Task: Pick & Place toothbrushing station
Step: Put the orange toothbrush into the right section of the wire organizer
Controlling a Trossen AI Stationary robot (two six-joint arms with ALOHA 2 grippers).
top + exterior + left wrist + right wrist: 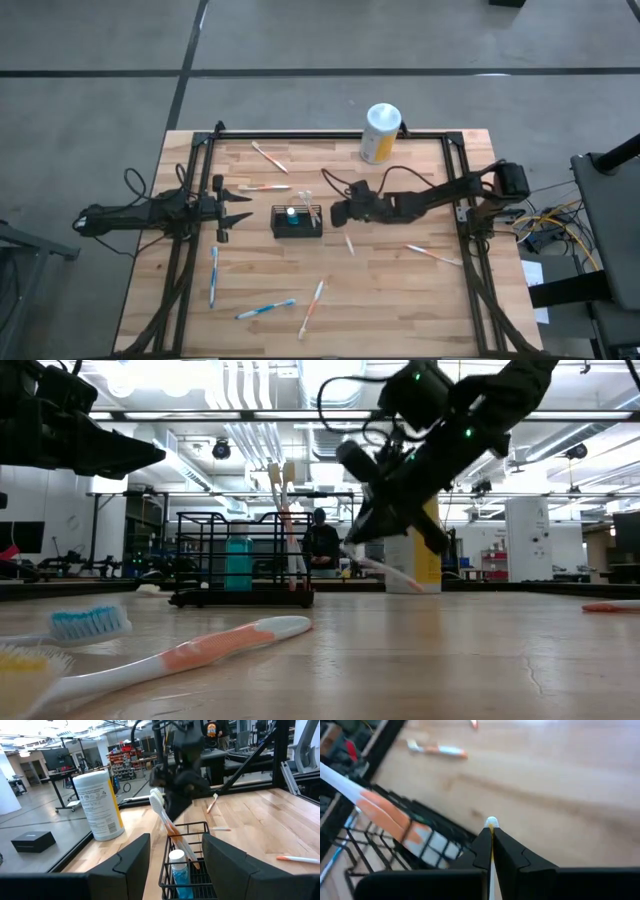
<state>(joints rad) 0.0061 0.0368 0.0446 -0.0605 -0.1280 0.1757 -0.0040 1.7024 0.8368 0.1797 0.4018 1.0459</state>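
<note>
Beside black wire-mesh basket (pixel 297 221): right gripper (pixel 338 213) pinching slim toothbrush (pixel 491 823).

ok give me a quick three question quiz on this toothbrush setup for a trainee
1. True or false: the right gripper is shut on a toothbrush.
2. What stands in the black basket? A) a teal tube and toothbrushes B) a cup C) nothing
3. Fill in: the white and yellow canister stands near the table's ____ edge.

Key: 1 true; 2 A; 3 far. The left gripper waits beside the basket, fingers open.
</note>
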